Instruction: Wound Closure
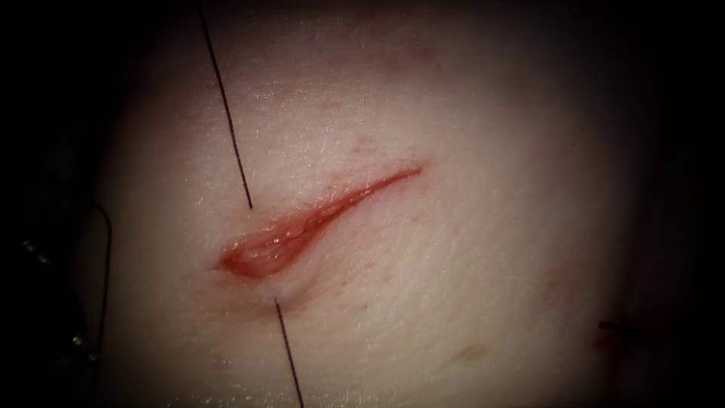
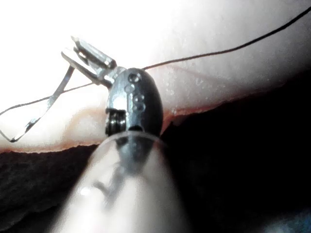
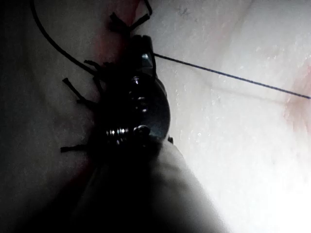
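left pincer [image 2: 85, 54] is pinching the curved needle [image 2: 46, 109] near its blunt end off the tissue's [image 1: 453, 264] left edge, right pincer [image 3: 141, 46] pinching the thread [image 1: 226, 113] that crosses under the cut [image 1: 302, 227]; hard tugging might tear the tissue.

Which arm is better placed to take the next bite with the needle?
Left, most likely: the left hand is shut on the needle near one end, its whole curve free of the tissue. The right hand holds no needle and sits beside the thread among cut ends.
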Controlling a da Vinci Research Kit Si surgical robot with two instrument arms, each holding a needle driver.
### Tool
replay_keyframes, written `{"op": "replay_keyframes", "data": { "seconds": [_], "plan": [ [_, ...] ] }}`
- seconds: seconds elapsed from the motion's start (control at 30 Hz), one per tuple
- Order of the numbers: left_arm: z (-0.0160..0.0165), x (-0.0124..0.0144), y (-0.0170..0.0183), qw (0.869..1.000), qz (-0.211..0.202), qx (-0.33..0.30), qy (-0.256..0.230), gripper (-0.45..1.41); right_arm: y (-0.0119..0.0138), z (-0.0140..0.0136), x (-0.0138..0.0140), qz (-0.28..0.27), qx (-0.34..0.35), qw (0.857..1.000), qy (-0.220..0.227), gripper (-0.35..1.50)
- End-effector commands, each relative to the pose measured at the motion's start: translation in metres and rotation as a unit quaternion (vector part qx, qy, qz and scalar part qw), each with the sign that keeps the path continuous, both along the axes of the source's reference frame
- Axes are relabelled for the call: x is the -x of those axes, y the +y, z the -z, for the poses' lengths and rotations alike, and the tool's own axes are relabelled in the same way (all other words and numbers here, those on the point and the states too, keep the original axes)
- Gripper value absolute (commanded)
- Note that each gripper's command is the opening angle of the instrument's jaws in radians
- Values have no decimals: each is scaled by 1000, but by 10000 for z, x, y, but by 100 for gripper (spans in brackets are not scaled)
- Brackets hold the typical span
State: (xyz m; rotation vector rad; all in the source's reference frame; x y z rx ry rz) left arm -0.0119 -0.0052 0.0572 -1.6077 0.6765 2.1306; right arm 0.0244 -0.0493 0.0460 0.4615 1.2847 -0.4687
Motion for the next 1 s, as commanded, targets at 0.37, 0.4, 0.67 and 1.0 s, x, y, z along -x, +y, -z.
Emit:
{"op": "replay_keyframes", "data": {
  "seconds": [0.37,0.4,0.67,1.0],
  "plan": [
    [-6,6,-8,1000,-2,-2,-1,-45,136,10,20,-195,36,980,15,133],
    [-6,6,-8,1000,-2,-2,-1,-45,141,10,20,-200,39,979,16,133],
    [-7,6,-9,1000,-2,-2,-1,-45,168,-6,2,-230,45,972,18,134],
    [-7,7,-8,1000,-2,-2,-1,-45,180,-39,-38,-261,54,964,21,112]
  ]
}}
